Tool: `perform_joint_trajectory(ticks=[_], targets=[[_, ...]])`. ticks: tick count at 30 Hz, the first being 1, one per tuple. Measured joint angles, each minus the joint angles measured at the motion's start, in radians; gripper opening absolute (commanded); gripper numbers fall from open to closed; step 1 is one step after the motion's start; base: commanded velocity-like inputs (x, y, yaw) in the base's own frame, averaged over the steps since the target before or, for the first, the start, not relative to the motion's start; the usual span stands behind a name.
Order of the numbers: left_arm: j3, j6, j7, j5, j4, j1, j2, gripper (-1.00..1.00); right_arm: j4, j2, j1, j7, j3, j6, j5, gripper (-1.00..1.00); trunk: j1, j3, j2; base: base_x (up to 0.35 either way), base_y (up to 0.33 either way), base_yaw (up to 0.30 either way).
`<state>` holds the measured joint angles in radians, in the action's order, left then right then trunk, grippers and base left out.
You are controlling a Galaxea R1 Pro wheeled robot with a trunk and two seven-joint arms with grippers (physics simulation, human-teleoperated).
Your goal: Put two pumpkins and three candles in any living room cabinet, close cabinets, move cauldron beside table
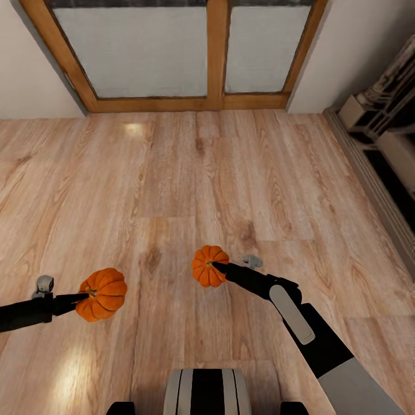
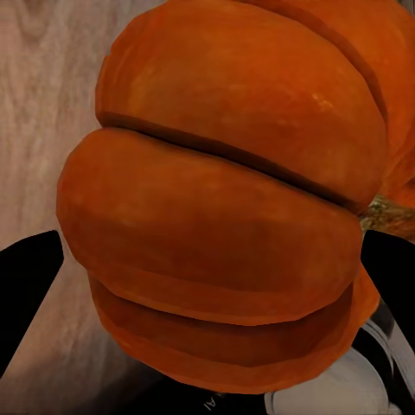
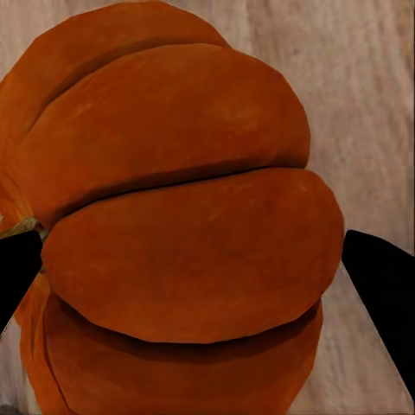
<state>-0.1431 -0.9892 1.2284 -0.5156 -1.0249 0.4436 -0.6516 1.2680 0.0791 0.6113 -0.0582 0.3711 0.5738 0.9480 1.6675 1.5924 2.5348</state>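
The left gripper (image 1: 80, 298) grips one bright-orange ribbed round pumpkin (image 1: 102, 293) between its fingers, above the plank floor (image 1: 173, 190). The right gripper (image 1: 218, 266) clamps the second orange pumpkin (image 1: 208, 265) likewise. Both look light, stiff and smooth-skinned, likely prone to slipping; pinching across the ribs seems soundest.

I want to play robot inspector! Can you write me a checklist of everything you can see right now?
Surface: bare wooden floor.
Job's things: left pumpkin and right pumpkin, both held above the floor.
Clutter: nothing seen.
Grippers: left end effector shut on the left pumpkin; right end effector shut on the right pumpkin.
Cables: nothing seen.
Surroundings: wood-framed glass door ahead, pale walls, ornate fireplace on the right.
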Motion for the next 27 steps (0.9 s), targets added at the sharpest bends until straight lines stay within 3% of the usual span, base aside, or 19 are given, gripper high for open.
perform_joint_trajectory(ticks=[6,12,22,27], targets=[[0.007,0.001,0.000,0.003,-0.012,0.000,0.001,-1.00,-0.008,0.000,0.000,0.001,-0.002,0.000,-0.001,-1.00,-0.003,-0.023,-0.001,-0.010,0.000,-0.278],[0.027,0.002,0.000,0.004,-0.013,0.000,0.001,-1.00,-0.010,0.000,0.000,0.001,-0.002,0.000,0.002,-1.00,-0.005,-0.046,-0.003,-0.232,0.047,-0.231],[0.030,0.003,0.000,0.005,-0.013,-0.001,0.006,-1.00,-0.005,-0.002,0.000,0.002,-0.002,0.000,0.067,-1.00,-0.009,-0.079,-0.005,-0.307,0.082,-0.078],[0.047,0.003,0.000,0.006,-0.013,0.000,0.009,-1.00,-0.008,0.002,0.000,0.004,-0.003,0.000,0.106,-1.00,-0.011,-0.093,-0.006,-0.311,0.083,-0.198]])
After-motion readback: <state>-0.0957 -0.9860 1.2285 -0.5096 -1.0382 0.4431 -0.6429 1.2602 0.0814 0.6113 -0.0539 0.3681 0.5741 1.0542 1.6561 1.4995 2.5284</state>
